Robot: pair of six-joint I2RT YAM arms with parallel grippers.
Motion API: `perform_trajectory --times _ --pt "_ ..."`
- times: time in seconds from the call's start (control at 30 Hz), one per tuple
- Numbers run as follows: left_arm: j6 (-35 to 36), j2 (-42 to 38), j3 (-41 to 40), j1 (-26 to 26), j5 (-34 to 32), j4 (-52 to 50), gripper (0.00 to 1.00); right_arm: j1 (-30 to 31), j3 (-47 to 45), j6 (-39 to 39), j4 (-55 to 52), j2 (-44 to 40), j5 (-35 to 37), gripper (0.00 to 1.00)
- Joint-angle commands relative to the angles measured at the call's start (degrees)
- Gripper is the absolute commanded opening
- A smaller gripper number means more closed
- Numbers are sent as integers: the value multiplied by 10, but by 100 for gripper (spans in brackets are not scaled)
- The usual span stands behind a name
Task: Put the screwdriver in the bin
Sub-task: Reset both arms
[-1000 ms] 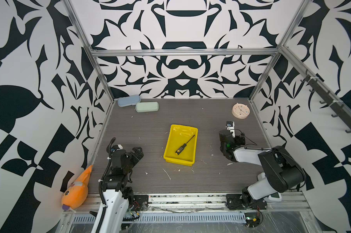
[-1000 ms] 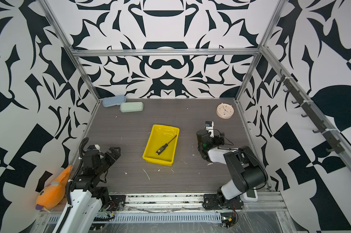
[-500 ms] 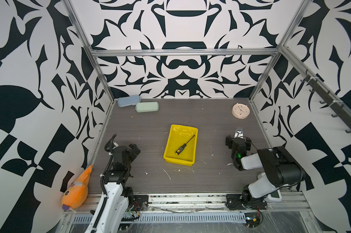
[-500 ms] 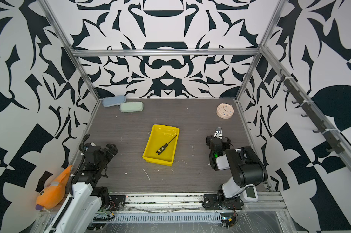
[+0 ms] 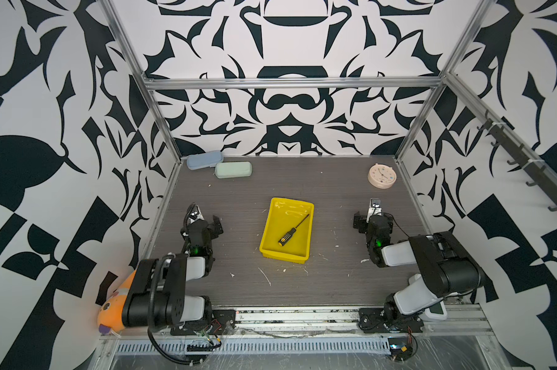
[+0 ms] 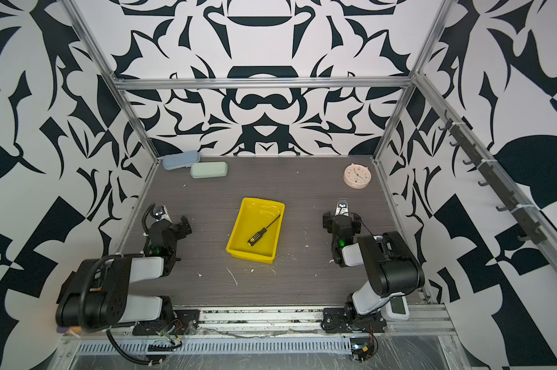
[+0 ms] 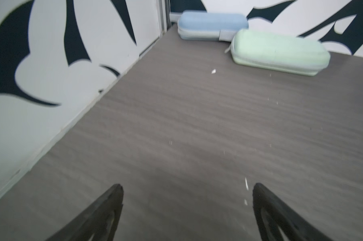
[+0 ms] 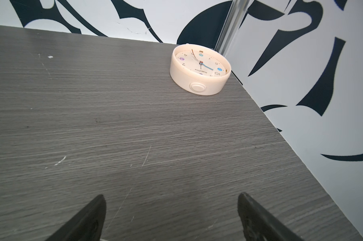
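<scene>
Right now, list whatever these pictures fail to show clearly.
The toy fish: mostly hidden behind the left arm in a top view.
The screwdriver: tip too small in both top views to tell its type; bin and screwdriver lie outside both wrist views.
The left claw and right claw: only the fingertips show, the rest cut off by each wrist view's edge.
The table in the left wrist view: blurred.

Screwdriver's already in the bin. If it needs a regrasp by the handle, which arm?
Left, marginally. The screwdriver lies diagonally in the bin, handle end nearer the left gripper, shaft tip nearer the right gripper. Both are open, empty and about equally far off.
</scene>
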Motion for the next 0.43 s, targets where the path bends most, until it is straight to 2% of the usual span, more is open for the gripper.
perform_trajectory --times 0.0,0.03,0.17,0.3,0.4 --pt "42 80 -5 3 27 209 99 1 15 -3 8 -7 -4 100" --pt "44 87 -10 3 28 229 99 1 15 -3 8 -7 -5 100" --pt "27 41 28 2 22 85 99 1 12 -4 17 -5 -18 100" --pt "35 60 42 3 24 88 99 -23 22 8 -15 -11 -71 100" --pt "29 56 81 3 11 5 99 -23 19 2 -5 -10 -67 100"
